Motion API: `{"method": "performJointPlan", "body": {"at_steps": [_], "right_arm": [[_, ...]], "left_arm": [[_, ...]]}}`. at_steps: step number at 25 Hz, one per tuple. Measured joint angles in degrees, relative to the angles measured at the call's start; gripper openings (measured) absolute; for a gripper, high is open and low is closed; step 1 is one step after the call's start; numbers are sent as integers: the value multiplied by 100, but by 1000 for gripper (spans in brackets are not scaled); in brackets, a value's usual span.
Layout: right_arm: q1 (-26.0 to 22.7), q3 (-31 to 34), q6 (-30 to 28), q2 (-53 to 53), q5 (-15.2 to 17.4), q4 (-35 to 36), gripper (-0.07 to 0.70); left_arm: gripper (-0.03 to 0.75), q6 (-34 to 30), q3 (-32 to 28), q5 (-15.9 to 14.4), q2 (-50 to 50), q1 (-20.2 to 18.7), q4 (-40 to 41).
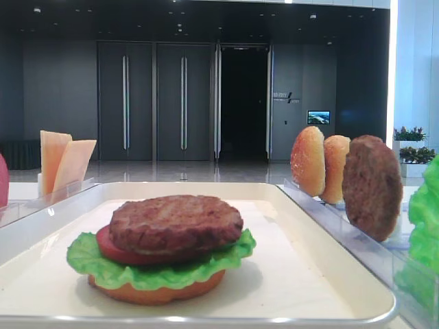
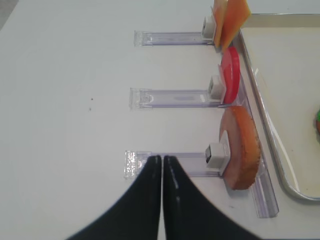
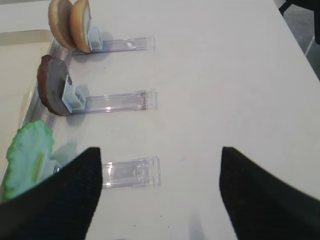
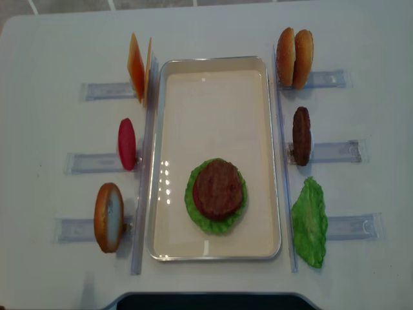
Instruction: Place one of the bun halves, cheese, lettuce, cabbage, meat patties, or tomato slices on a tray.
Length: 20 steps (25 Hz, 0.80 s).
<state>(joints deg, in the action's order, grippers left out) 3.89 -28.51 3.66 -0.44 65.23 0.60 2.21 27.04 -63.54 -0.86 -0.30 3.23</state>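
Observation:
The cream tray (image 4: pixel 216 61) holds one stack: a meat patty (image 4: pixel 218 187) on a tomato slice (image 1: pixel 114 249), lettuce (image 1: pixel 88 259) and a bun half (image 1: pixel 159 295). Left racks carry cheese (image 4: pixel 138 67), a tomato slice (image 4: pixel 127 143) and a bun half (image 4: pixel 108 217). Right racks carry two bun halves (image 4: pixel 294 57), a patty (image 4: pixel 301 135) and lettuce (image 4: pixel 310 221). My left gripper (image 2: pixel 162 159) is shut and empty over the rack end beside the bun half (image 2: pixel 242 147). My right gripper (image 3: pixel 159 151) is open and empty above the table, with the lettuce (image 3: pixel 27 155) at its left. No cabbage shows.
Clear plastic racks (image 4: pixel 332 152) line both long sides of the tray, sticking outward across the white table (image 4: pixel 51 45). Neither arm shows in either exterior view. A dark edge (image 4: pixel 206 301) lies along the table's near side.

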Motion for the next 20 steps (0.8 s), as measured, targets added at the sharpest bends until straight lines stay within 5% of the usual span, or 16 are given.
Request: {"method": "performJointPlan", "body": {"at_steps": [20], "right_arm": [[0,0,0,0,-4,0,493]], "left_arm": [[-1,0,0,0,0,0,0]]}}
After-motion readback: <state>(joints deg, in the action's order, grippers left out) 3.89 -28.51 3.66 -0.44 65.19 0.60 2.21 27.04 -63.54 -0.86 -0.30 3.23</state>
